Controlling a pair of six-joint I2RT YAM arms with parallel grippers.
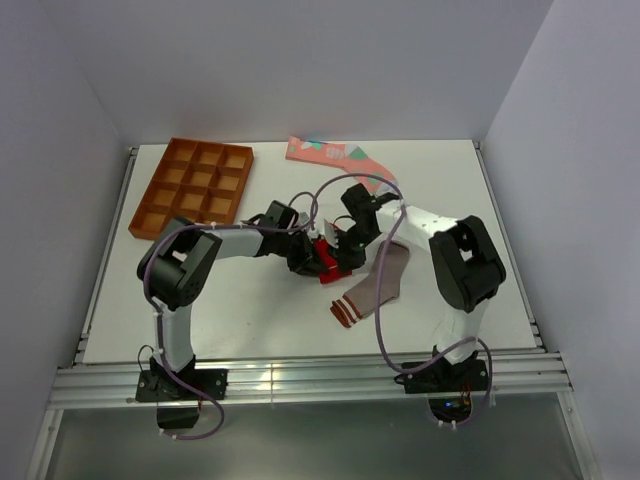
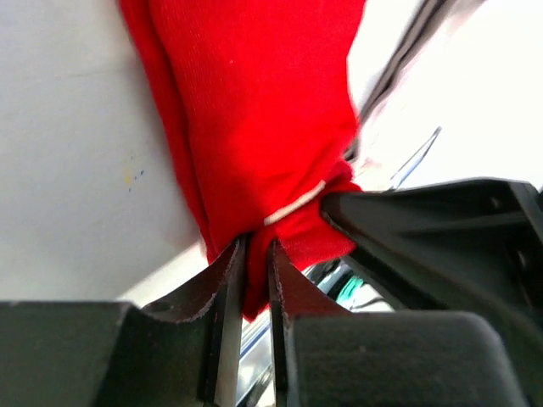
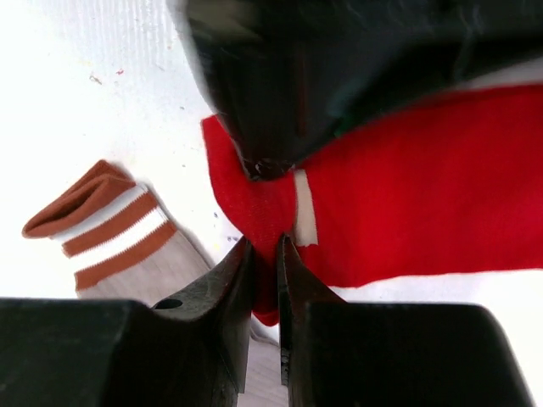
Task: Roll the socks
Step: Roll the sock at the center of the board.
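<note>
Red sock [image 1: 328, 266] sits mid-counter, bunched between both hands, just left of the grey sock.

Left hand [image 2: 254, 254]: fingers nearly closed, only a thin gap, with a fold of the red sock pinched in it. The rest of the sock runs away from the fingertips across the white counter [image 1: 450, 200].

Right hand [image 3: 265, 248]: fingers also almost together, clamped on the red sock's edge right beside its white mark [image 3: 304, 208]. Part of the other arm, dark and blurred, sits on the sock just beyond the fingertips.

The two hands meet close together on the same sock from opposite sides.

Grey sock [image 1: 378, 285] lies flat, striped cuff toward the near edge, close to the red one; whether they touch is unclear. Pink sock [image 1: 325, 153] lies flat at the far edge, well apart. Brown tray [image 1: 195, 185] at far left.
</note>
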